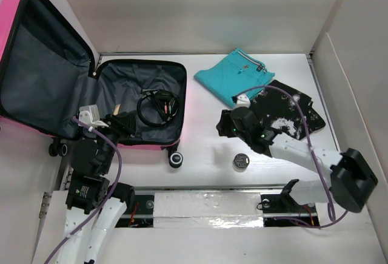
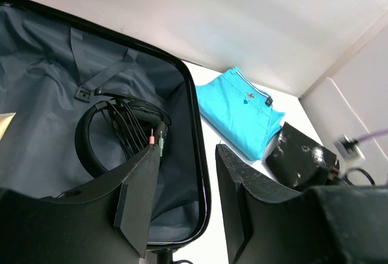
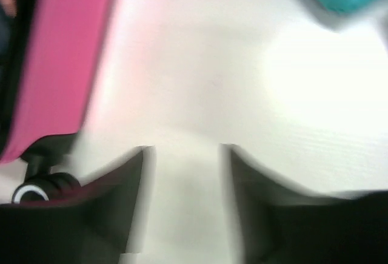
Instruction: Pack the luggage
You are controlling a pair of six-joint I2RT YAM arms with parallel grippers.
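The pink luggage (image 1: 183, 103) lies open at the left, its lid (image 1: 36, 64) propped up and its dark grey lining showing. A coiled black headset with cable (image 1: 159, 106) lies in the base, and it also shows in the left wrist view (image 2: 115, 136). My left gripper (image 1: 121, 121) hovers over the base's near left part, open and empty (image 2: 188, 155). My right gripper (image 1: 227, 124) is over the bare table between the luggage and the clothes, open and empty (image 3: 185, 155). In the blurred right wrist view, the pink shell (image 3: 60, 64) and a wheel (image 3: 39, 188) lie to its left.
A folded teal shirt (image 1: 236, 74) lies at the back centre. A black and white patterned garment (image 1: 291, 109) lies to its right, partly under my right arm. A small round grey object (image 1: 240, 161) sits near the front. White walls enclose the table.
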